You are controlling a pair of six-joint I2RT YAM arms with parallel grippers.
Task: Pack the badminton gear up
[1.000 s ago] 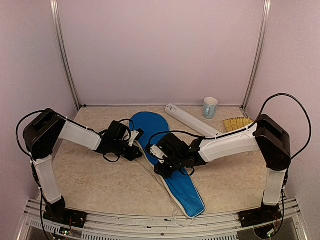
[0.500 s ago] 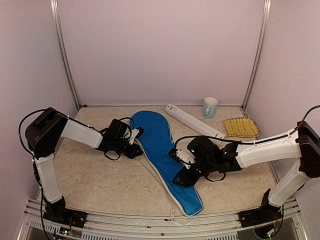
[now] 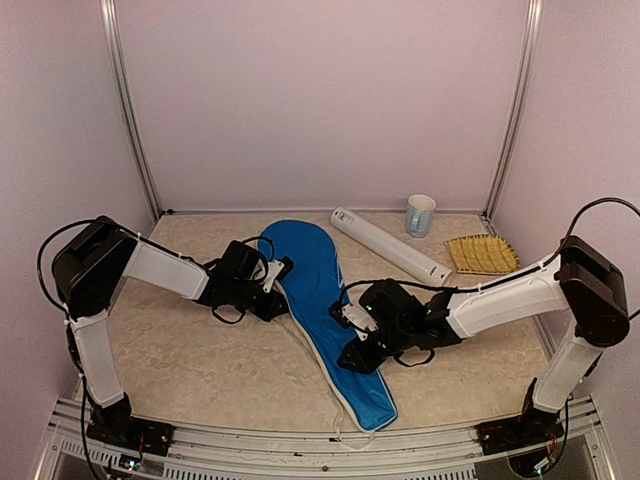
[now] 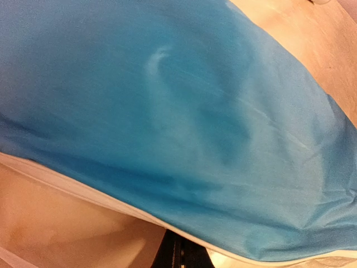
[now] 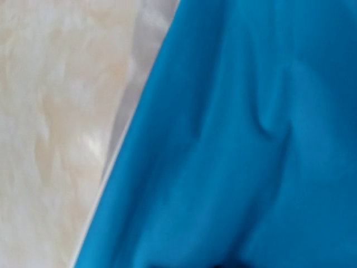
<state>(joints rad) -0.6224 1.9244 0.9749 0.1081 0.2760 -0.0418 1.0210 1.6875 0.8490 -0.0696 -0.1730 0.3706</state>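
Cover (image 3: 318, 290): blue, racket-shaped, edged in white, lying flat on the table (image 3: 200, 350); its wide rounded head points to the far edge near the middle, and its narrow end slants right to the near edge
Left gripper (image 3: 278, 300): low over the table at the left edge of the cover's wide head, jaws pressed together; whether any fabric is caught between them cannot be told
Left wrist view: creased blue fabric fills most of the frame, its white edge runs along the bottom and bare table shows below it
Right gripper (image 3: 357, 360): tipped down onto the narrow part of the cover, nearer the near edge than the left one; I cannot tell how its jaws stand, as its fingers are hidden in both views
Right wrist view: blurred, folded blue fabric very close up, with the white edge and pale table to the left
Tube (image 3: 388, 245): long and white, lying slantwise toward the far right corner, apart from the cover
Mug (image 3: 420, 214): pale blue, upright at the far edge, just beside the tube's far end
Woven tray: straw-coloured, flat by the right edge, just right of the tube
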